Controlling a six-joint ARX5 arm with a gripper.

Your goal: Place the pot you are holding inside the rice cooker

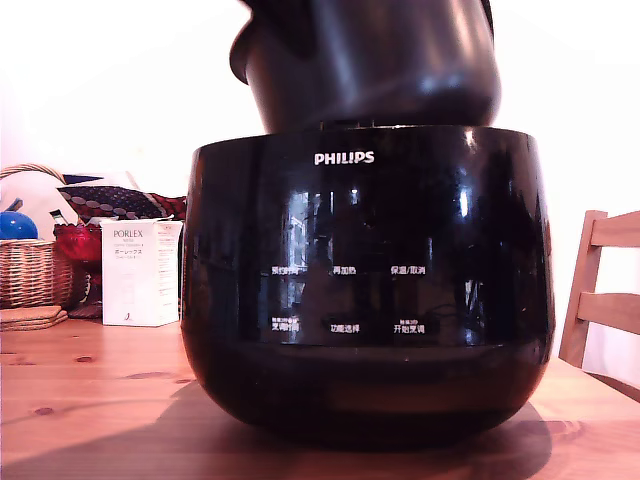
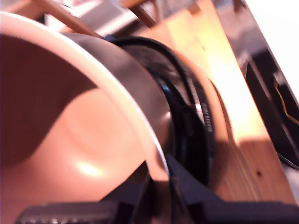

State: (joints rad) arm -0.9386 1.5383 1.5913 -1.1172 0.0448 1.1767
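Sitting at the exterior view's far left is a woven basket (image 1: pixel 30 270) with a blue ball (image 1: pixel 15 225) in it, on the wooden table (image 1: pixel 90 400). Next to it stands a white box (image 1: pixel 140 272) with "PORLEX" on it. In the middle is the big shiny black rice cooker (image 1: pixel 368 285), with the word PHILIPS in white and small button words below. The pot (image 1: pixel 370 65) hangs right above the cooker's open top. It is dark and dull, and it leans a little, so one side sits lower than the other. I cannot tell if its bottom touches the cooker's rim yet. At the far right is part of a wooden chair (image 1: pixel 603 290).

In the wrist view, the gripper (image 2: pixel 161 198) is closed tight on the pot's thin rim, one dark finger (image 2: pixel 119 205) inside the pot and one outside. The inside of the pot looks smooth and pinkish. Just past the pot's edge is the cooker's black ring, with the table beyond it.
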